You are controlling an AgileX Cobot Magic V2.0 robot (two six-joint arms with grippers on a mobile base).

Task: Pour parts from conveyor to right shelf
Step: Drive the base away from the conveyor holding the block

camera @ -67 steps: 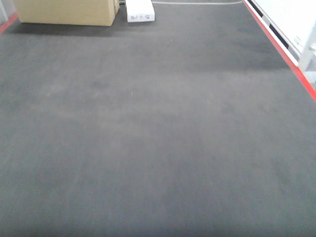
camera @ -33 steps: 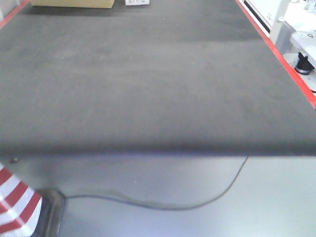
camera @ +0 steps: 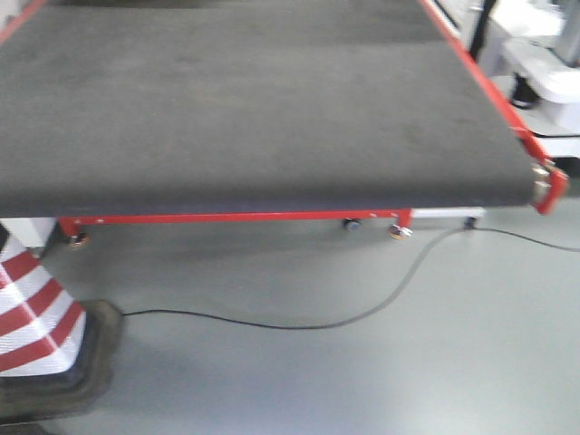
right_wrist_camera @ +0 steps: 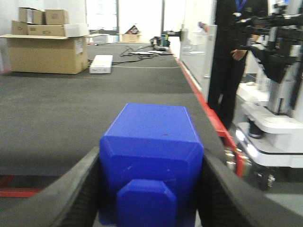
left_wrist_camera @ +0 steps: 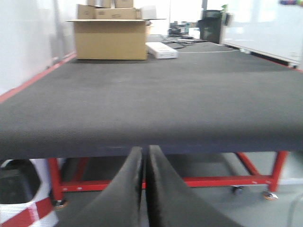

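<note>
Conveyor (camera: pixel 254 109): its dark belt with red edge strips stretches ahead of both grippers. The near edge is just beyond the left gripper's tips and ahead and to the left of the right gripper. No loose part shows on the belt.
Floor (camera: pixel 381 362): smooth grey, below and in front of the grippers, with a thin black cable (camera: pixel 272 324) lying across it.
Right shelf: not in view from any camera.
Cardboard box (left_wrist_camera: pixel 111 38): far ahead of the left gripper, at the back of the belt.
Person (right_wrist_camera: pixel 232 52): in dark clothes, ahead and to the right of the right gripper, beside the belt's red edge.
Right gripper (right_wrist_camera: pixel 150 163): clamped on the part, one finger against each side.
Left gripper (left_wrist_camera: pixel 143 152): fingers pressed together with nothing between them.
Part (right_wrist_camera: pixel 151 137): a bright-blue block with its raised boss towards the wrist camera, held clear of the belt.
Step in hand: by my reading, carrying; the part is held and off the conveyor.
Next move: likely turn towards the right shelf and find a bin. Keep the grip firm until the right gripper is over the bin, then tip or release.
</note>
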